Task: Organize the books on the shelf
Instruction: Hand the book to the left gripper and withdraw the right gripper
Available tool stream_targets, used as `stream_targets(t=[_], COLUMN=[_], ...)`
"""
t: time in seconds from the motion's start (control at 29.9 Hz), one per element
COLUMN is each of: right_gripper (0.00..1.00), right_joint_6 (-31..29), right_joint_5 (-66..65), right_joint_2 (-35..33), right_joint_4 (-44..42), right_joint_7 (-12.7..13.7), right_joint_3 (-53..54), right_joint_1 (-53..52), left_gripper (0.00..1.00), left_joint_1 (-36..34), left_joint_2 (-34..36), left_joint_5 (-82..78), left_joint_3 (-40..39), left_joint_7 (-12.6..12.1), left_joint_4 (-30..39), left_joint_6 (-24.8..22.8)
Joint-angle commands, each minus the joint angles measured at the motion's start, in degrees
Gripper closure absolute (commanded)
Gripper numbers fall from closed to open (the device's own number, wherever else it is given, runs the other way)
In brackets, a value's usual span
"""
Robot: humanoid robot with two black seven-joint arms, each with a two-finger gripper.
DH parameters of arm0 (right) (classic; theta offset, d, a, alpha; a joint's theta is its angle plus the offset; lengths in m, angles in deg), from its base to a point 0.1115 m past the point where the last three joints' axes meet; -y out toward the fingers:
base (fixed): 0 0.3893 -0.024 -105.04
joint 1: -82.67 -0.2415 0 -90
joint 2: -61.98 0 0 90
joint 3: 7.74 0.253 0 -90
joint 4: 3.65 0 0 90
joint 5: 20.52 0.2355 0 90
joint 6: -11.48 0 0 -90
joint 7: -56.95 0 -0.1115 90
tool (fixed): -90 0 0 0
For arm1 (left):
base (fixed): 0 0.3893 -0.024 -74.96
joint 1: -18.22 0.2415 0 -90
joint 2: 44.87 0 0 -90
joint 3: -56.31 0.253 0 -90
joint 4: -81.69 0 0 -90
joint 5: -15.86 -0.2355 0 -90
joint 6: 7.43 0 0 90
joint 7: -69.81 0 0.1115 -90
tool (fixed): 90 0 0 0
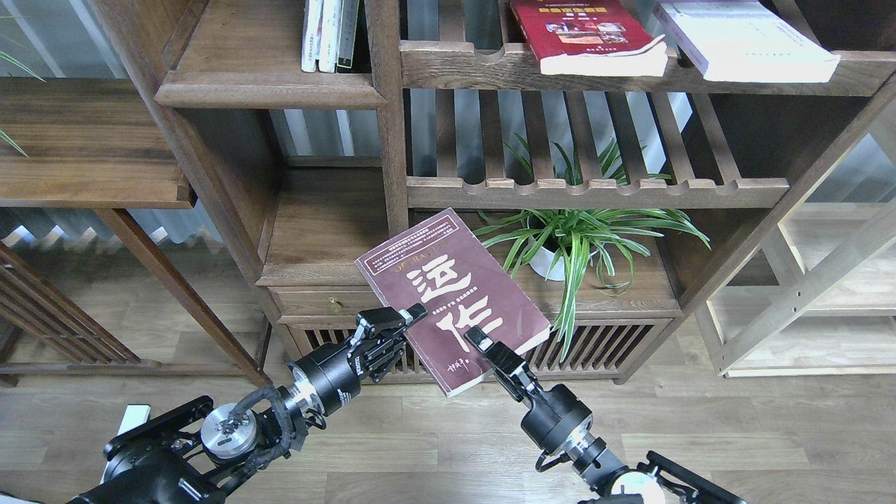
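We are holding the maroon book (pixel 451 297) cover-up and tilted in front of the bookcase, below the slatted board (pixel 595 190) and beside the potted plant (pixel 570 241). Our left gripper (pixel 406 318) is clamping its left edge; our right gripper (pixel 479 343) is pinching its lower edge. The red book (pixel 588 35) and white book (pixel 745 38) are lying flat on the upper slatted board. The plank shelf (pixel 269 87) is carrying thin pale volumes (pixel 329 35).

Black arms (pixel 329 381) — silver joint caps
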Motion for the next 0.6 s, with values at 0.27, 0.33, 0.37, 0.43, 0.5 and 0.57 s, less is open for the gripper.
stream_targets(t=[0.27,0.33,0.37,0.43,0.5,0.57], right_gripper=[0.97,0.97,0.97,0.97,0.95,0.87], right_joint_6=[-0.01,-0.01,-0.01,-0.01,-0.01,-0.01], right_joint_5=[0.15,0.15,0.15,0.15,0.15,0.15], right_joint_2=[-0.15,-0.15,-0.15,-0.06,0.03,-0.15], right_joint_4=[-0.29,-0.29,-0.29,-0.29,-0.29,-0.29], right_joint_7=[-0.09,-0.09,-0.09,-0.09,-0.09,-0.09], right_joint_3=[0.24,0.51,0.51,0.51,0.51,0.33], right_joint_1=[0.0,0.0,0.0,0.0,0.0,0.0], left_gripper=[0.94,0.94,0.94,0.94,0.95,0.95], left_joint_1=[0.92,0.92,0.92,0.92,0.92,0.92], left_joint_2=[0.09,0.09,0.09,0.09,0.09,0.09], left_joint_5=[-0.13,-0.13,-0.13,-0.13,-0.04,-0.13], left_joint_3=[0.07,0.07,-0.02,-0.02,-0.11,-0.2], left_joint_7=[-0.12,-0.12,-0.12,-0.12,-0.03,-0.03], left_joint_4=[0.08,-0.01,-0.01,-0.01,0.08,0.16], left_joint_6=[0.03,0.03,0.03,0.03,0.03,0.03])
